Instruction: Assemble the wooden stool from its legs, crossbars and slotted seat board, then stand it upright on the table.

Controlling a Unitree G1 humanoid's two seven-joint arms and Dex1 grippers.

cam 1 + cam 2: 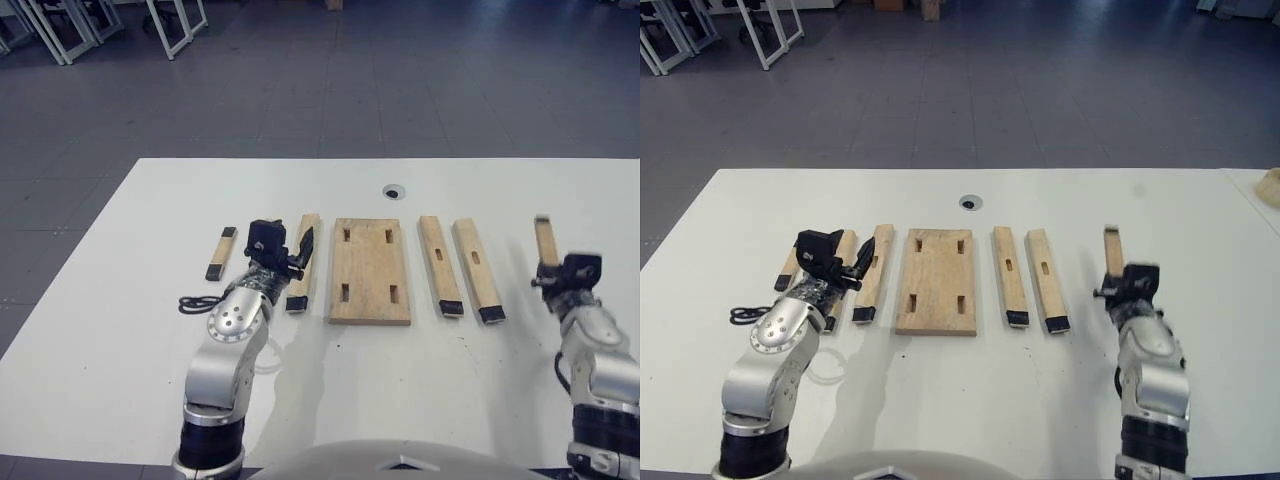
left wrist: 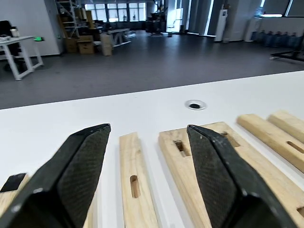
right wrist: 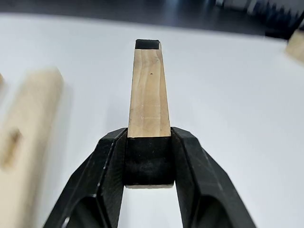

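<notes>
On the white table (image 1: 120,330), the rectangular slotted seat board (image 1: 370,270) is laid flat at the centre, long axis running away from the robot, parallel to the black-tipped wooden legs (image 1: 440,265) flanking it. Far right, a short black-ended wooden crossbar (image 3: 148,95), pointing away, is pinched at its near end by the right gripper (image 3: 148,164). The left gripper (image 2: 147,133) is held with jaws spread over a slotted leg (image 2: 134,190).

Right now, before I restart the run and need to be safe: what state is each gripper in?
Left gripper: jaws open, holding nothing.
Right gripper: jaws shut on the short crossbar.
</notes>
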